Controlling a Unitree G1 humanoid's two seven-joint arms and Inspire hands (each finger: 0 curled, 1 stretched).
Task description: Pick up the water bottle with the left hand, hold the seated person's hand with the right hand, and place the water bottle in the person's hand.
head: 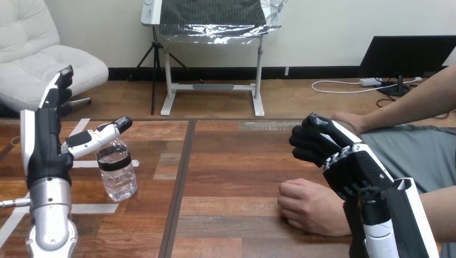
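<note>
Left hand (45,140), fingers wide, stands beside the water bottle (116,174): likely light, slippery thin plastic, best gripped mid-body.

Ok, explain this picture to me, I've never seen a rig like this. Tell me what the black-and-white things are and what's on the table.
The picture is taken from a camera on a humanoid robot's head, looking down over a wooden table. The black-and-white parts are its own mechanical hands. Its left hand is raised and open beside a clear water bottle that stands upright on the table, its thumb by the bottle's top; it isn't gripping it. Its right hand has curled fingers and holds nothing. Closer to the camera, a seated person's nearer hand rests closed on the table.
</note>
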